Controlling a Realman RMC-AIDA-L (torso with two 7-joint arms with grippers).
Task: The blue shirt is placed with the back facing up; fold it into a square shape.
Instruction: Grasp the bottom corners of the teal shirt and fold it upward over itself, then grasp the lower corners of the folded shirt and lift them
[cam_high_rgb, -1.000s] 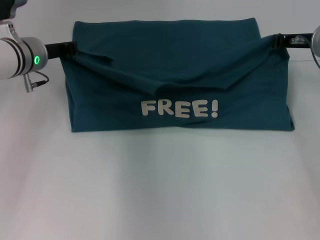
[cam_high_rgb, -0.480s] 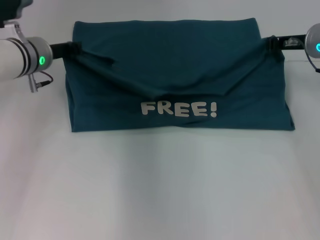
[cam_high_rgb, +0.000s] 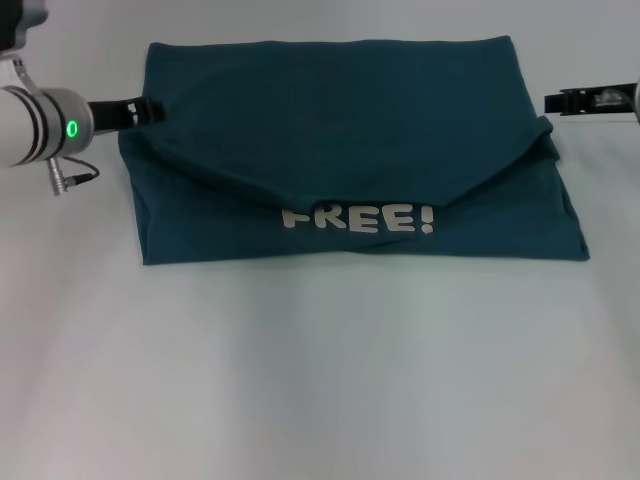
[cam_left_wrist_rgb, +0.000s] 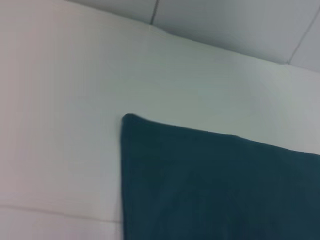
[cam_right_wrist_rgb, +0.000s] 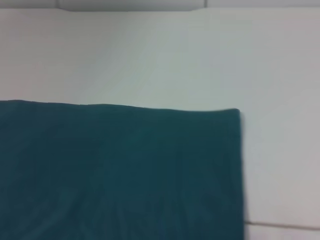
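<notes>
The blue shirt (cam_high_rgb: 350, 130) lies on the white table as a wide folded rectangle. A folded-over flap hangs down in a shallow V and covers the tops of the white letters "FREE!" (cam_high_rgb: 360, 218). My left gripper (cam_high_rgb: 152, 107) is at the shirt's left edge, open and holding no cloth. My right gripper (cam_high_rgb: 550, 101) is just off the shirt's right edge, open and empty. A corner of the shirt shows in the left wrist view (cam_left_wrist_rgb: 215, 185) and in the right wrist view (cam_right_wrist_rgb: 120, 170).
The white table (cam_high_rgb: 320, 380) stretches bare in front of the shirt to the near edge. A seam or wall line runs behind the table in the left wrist view (cam_left_wrist_rgb: 220, 45).
Both grippers have let go of the flap's corners. The flap has dropped flat over the tops of the letters. The right gripper has drawn back to the right, off the shirt.
</notes>
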